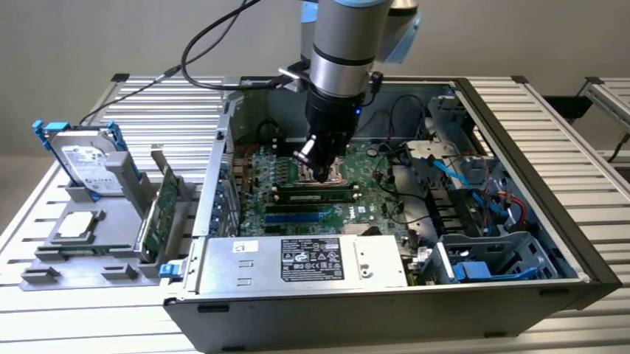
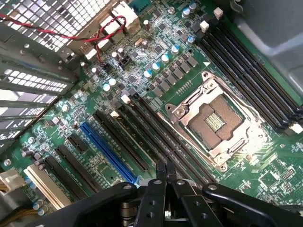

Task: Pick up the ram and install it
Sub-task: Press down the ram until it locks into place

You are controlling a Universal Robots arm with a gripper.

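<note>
The open black metal computer case [image 1: 591, 273] holds a green motherboard [image 2: 142, 71] studded with small silver capacitors. The ram [image 1: 315, 196], a thin green stick with dark chips, lies seated in a slot just below the square silver CPU socket [image 2: 218, 120]. The black gripper [image 2: 166, 171] hangs over the long dark slots, fingers pressed together, gripping nothing.

Open-topped black computer case [image 1: 551, 243] giving access from above, green motherboard [image 1: 295, 199] partly clear, silver power supply box [image 1: 305, 259] blocking the near side, blue cables [image 1: 462, 181] and drive cage [image 1: 497, 258] crowding the exterior view's right, closed black gripper [image 2: 165, 172] low over the memory slots [image 2: 161, 137].
</note>
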